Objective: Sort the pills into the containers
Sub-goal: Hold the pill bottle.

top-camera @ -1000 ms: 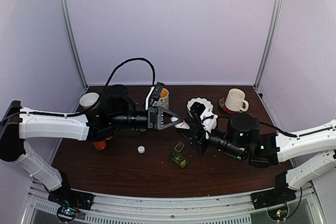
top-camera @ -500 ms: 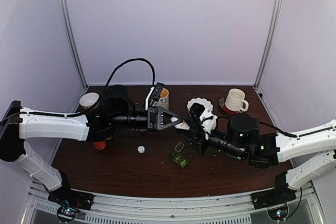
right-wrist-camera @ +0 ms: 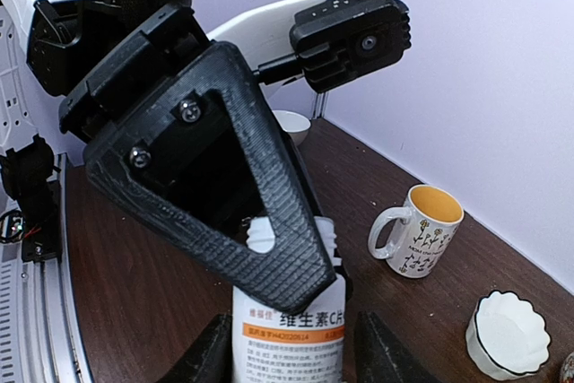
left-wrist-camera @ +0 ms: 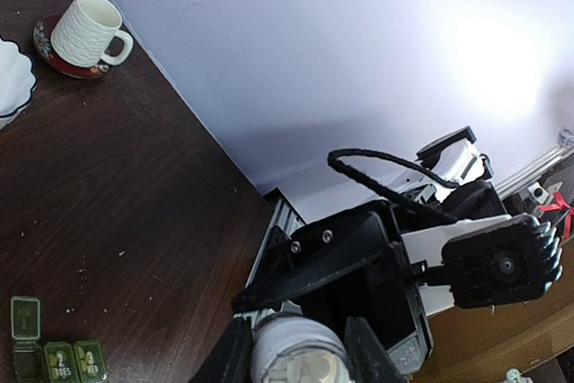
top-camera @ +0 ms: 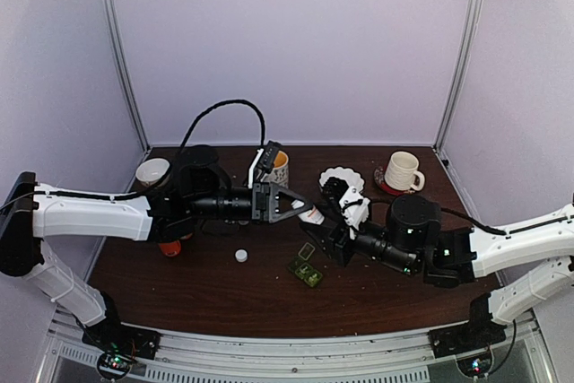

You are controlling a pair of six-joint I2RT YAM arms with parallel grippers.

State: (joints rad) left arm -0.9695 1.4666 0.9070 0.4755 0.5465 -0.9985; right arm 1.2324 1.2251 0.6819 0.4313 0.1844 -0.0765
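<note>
We see the white vitamin C bottle [right-wrist-camera: 287,320] held off the table, its long axis running from claw to claw. The left gripper [top-camera: 305,209] pinches its neck end. The right gripper [right-wrist-camera: 291,352] flanks its labelled body, though we cannot tell if those fingers press it. The dark-green pill box [top-camera: 306,269] lies on the table below the bottle, toward the arm bases, and we judge the right gripper nearer to it.

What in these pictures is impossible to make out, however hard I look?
Pills inside the bottle: right wrist view, its white wall and the left claw hide them.
Pill box contents: too small in the top view, cut by the bottom edge in the left wrist view.
Whether the right claw grips the bottle: right wrist view, only its tips show.
</note>
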